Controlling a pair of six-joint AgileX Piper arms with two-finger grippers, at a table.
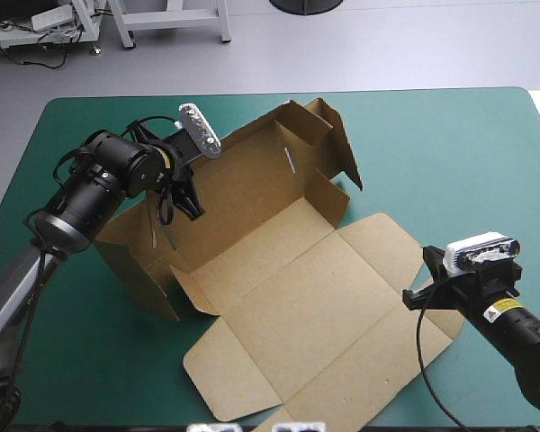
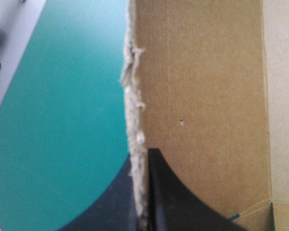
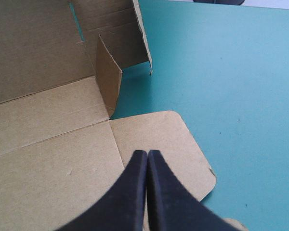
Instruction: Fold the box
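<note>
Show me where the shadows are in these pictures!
High view: the light is soft, and the box drops thin dark shadows on the teal-green cover beside its raised walls. Right wrist view: a narrow shadow lies under the upright flap, ahead of the right hand. Left wrist view: no clear shadow; the left hand pinches a wall's edge.

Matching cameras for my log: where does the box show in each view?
High view: the box sits mid-table, walls raised farther off, lid flat nearer.
Left wrist view: its ragged wall edge, gripped by the left pincer.
Right wrist view: its lid flap lies under the shut right pincer.
Shared landmark: the teal-green cover.
</note>
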